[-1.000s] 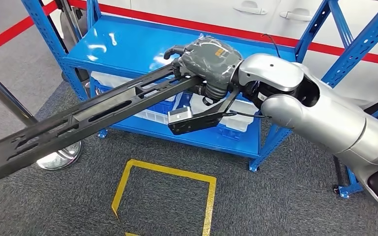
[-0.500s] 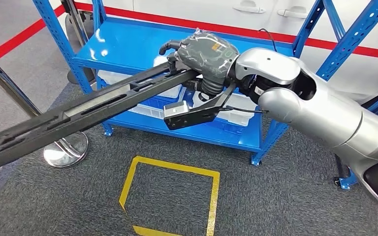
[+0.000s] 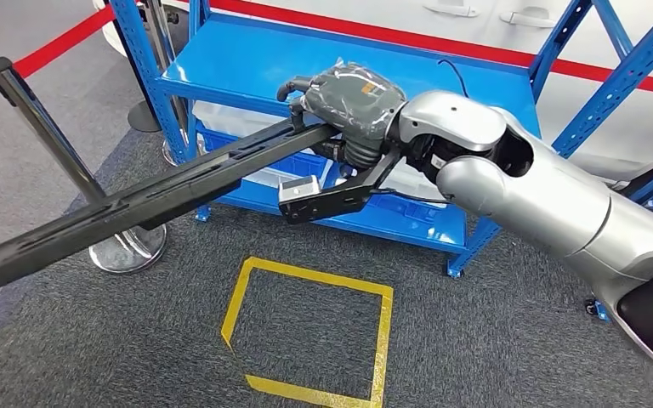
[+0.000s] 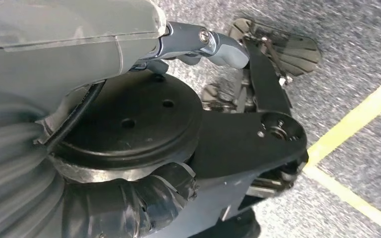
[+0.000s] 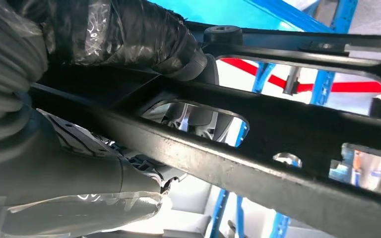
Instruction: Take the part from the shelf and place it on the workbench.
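The part point(image 3: 161, 200) is a long black slotted bar. It reaches from in front of the blue shelf point(image 3: 247, 72) down to the picture's left edge, held in the air over the carpet. My right hand point(image 3: 353, 98), wrapped in clear film, grips the bar's near end in front of the shelf's upper deck. In the right wrist view the dark fingers point(image 5: 144, 34) curl over the bar point(image 5: 258, 163). In the left wrist view my left hand point(image 4: 129, 59) hangs over the carpet with its grey thumb point(image 4: 203, 42) out. Nothing is in that hand, and how its fingers lie is unclear.
A black stanchion post point(image 3: 42, 127) on a chrome base point(image 3: 127, 246) stands at the left, just behind the bar. A yellow taped square point(image 3: 306, 331) marks the carpet below. White bins point(image 3: 229, 119) sit on the shelf's lower deck. A red band point(image 3: 59, 42) runs behind the shelf.
The whole picture has shifted, so the camera has moved: shelf and yellow square now sit further right and the stanchion post is fully in sight. My right hand still holds the bar.
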Controlling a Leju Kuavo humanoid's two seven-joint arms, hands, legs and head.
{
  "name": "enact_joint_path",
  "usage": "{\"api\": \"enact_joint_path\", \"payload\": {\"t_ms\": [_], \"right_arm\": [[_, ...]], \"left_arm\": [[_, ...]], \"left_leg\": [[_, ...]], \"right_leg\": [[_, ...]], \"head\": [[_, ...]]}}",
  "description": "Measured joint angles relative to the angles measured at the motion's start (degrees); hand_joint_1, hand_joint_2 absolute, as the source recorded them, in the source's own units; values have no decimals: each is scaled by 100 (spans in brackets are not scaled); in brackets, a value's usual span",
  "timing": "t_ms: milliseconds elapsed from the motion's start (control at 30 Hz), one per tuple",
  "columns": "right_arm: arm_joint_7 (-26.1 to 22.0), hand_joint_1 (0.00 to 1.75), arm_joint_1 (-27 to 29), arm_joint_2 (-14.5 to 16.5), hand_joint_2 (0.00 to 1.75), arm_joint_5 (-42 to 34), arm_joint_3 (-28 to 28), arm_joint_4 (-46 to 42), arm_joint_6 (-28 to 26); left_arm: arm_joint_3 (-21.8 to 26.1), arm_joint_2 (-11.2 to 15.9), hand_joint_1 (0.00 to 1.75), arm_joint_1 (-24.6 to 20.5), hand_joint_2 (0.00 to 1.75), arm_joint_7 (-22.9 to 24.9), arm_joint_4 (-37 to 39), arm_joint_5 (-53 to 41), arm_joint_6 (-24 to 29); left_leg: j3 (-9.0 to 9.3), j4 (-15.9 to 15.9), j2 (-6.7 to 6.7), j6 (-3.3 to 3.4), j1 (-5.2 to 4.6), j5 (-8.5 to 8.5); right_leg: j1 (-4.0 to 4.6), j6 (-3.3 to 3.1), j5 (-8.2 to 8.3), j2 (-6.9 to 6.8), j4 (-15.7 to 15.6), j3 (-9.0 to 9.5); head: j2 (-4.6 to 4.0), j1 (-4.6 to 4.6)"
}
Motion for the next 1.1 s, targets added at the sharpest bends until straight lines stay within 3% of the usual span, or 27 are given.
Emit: {"api": "enact_joint_path", "payload": {"t_ms": [67, 133, 200, 233, 300, 333, 367, 400, 467, 500, 533, 567, 600, 633, 700, 733, 800, 833, 867, 933, 1000, 1033, 1100], "right_arm": [[2, 175, 24, 0, 175, 0, 1, 31, -1], [1, 175, 28, 4, 175, -2, 1, 50, -3], [-2, 175, 23, 16, 175, -5, 0, 58, -9], [-5, 175, 20, 22, 175, -9, -1, 65, -15], [-13, 175, 26, 31, 175, -21, -1, 89, -25], [-16, 175, 36, 42, 175, -28, 1, 106, -28], [-20, 175, 49, 55, 175, -33, 3, 126, -31], [-25, 175, 61, 67, 175, -38, 6, 150, -34], [-36, 175, 84, 86, 175, -46, 17, 216, -43], [-37, 175, 105, 93, 175, -50, 25, 256, -46], [-38, 175, 130, 99, 175, -52, 32, 297, -48], [-38, 175, 152, 102, 175, -53, 38, 336, -49], [-38, 175, 168, 103, 175, -55, 39, 364, -50], [-37, 175, 175, 103, 175, -57, 39, 387, -52], [-20, 175, 180, 98, 175, -64, 39, 419, -55], [-5, 175, 182, 96, 175, -70, 39, 439, -58], [24, 175, 187, 89, 175, -84, 39, 480, -64], [34, 175, 182, 78, 175, -93, 39, 503, -67], [42, 175, 174, 66, 175, -104, 39, 518, -68], [62, 175, 145, 27, 175, -120, 38, 538, -68], [92, 175, 129, -11, 175, -127, 37, 544, -66], [109, 175, 128, -29, 175, -130, 37, 545, -64], [138, 175, 127, -52, 175, -134, 37, 546, -64]], "left_arm": [[-2, 0, 0, -1, 175, 20, 0, 0, 1], [-8, -14, 0, -5, 175, 43, -1, 0, 2], [-15, -35, 0, -7, 175, 66, -1, 0, 5], [-20, -43, 0, -7, 175, 78, -1, 0, 10], [-33, -38, 0, -4, 175, 110, 0, -1, 22], [-39, -33, 0, -2, 175, 131, 0, -1, 29], [-46, -26, 0, -2, 175, 157, 0, -3, 33], [-51, -17, 0, -4, 175, 189, 0, -5, 36], [-65, 0, 0, -17, 175, 272, 0, -15, 40], [-74, 7, 0, -26, 175, 313, 0, -20, 45], [-83, 14, 0, -36, 175, 348, 0, -25, 49], [-91, 20, 0, -43, 175, 382, 1, -28, 56], [-97, 25, 0, -46, 175, 406, 1, -32, 62], [-101, 31, 0, -48, 175, 439, 2, -39, 73], [-125, 51, 0, -46, 175, 528, 2, -75, 106], [-149, 60, 0, -47, 175, 569, 2, -105, 134], [-203, 71, 0, -42, 175, 554, 2, -151, 185], [-227, 74, 0, -40, 175, 509, 2, -162, 206], [-242, 80, 0, -40, 175, 458, 2, -165, 216], [-266, 95, 0, -49, 175, 358, 2, -162, 233], [-278, 107, 0, -53, 175, 214, 2, -135, 253], [-280, 112, 0, -52, 175, 130, 2, -119, 262], [-280, 125, 0, -51, 175, 17, 2, -95, 267]], "left_leg": [[-106, -5, 2, 35, -57, 93], [-189, -44, 3, 56, -101, 211], [-191, -174, 12, 40, -96, 367], [-169, -260, 19, 13, -75, 454], [-121, -451, 20, -50, -58, 627], [-128, -503, 21, -74, -75, 626], [-153, -478, 22, -89, -97, 506], [-201, -331, 25, -98, -117, 261], [-290, 279, 37, -119, -126, -339], [-308, 623, 39, -136, -127, -488], [-285, 882, 42, -155, -126, -484], [-194, 992, 43, -171, -124, -355], [-29, 930, 45, -182, -121, -196], [215, 683, 47, -183, -118, -163], [715, 19, 42, -138, -138, -367], [855, -211, 34, -94, -153, -494], [862, -320, 23, 11, -169, -467], [833, -347, 33, 54, -161, -403], [788, -369, 47, 102, -146, -333], [651, -385, 75, 171, -117, -178], [461, -386, 84, 183, -97, -24], [354, -385, 90, 168, -79, 59], [143, -385, 102, 116, -31, 215]], "right_leg": [[49, -104, 90, 12, -98, 223], [146, -302, 295, 31, -789, 737], [226, -436, 364, 27, -1426, 1125], [254, -458, 382, 20, -1588, 1187], [267, -457, 606, 2, -1779, 1192], [258, -435, 736, -20, -1906, 1189], [239, -426, 870, -46, -2023, 1167], [218, -408, 998, -67, -2116, 1121], [225, -381, 1167, -84, -2122, 927], [227, -358, 1235, -84, -2087, 806], [227, -336, 1299, -84, -2037, 675], [225, -317, 1358, -84, -1975, 536], [223, -296, 1409, -83, -1906, 399], [221, -269, 1453, -81, -1821, 266], [232, -214, 1519, -78, -1667, 65], [237, -184, 1564, -78, -1625, 11], [235, -125, 1659, -78, -1625, -26], [221, -85, 1640, -59, -1614, -49], [204, -42, 1512, -34, -1541, -85], [147, 56, 972, 16, -1097, -207], [79, 135, 490, 26, -430, -302], [43, 169, 447, 26, -197, -280], [-20, 227, 682, 26, -195, -6]], "head": [[0, 1], [0, -3], [0, -6], [0, -5], [0, 0], [0, -2], [-1, -3], [-1, -5], [-2, -6], [-1, -6], [-2, -6], [-1, -6], [-1, -7], [-1, -7], [0, -8], [0, -9], [-1, -7], [-1, -6], [-1, -4], [0, -4], [0, -3], [0, -3], [0, -3]]}}
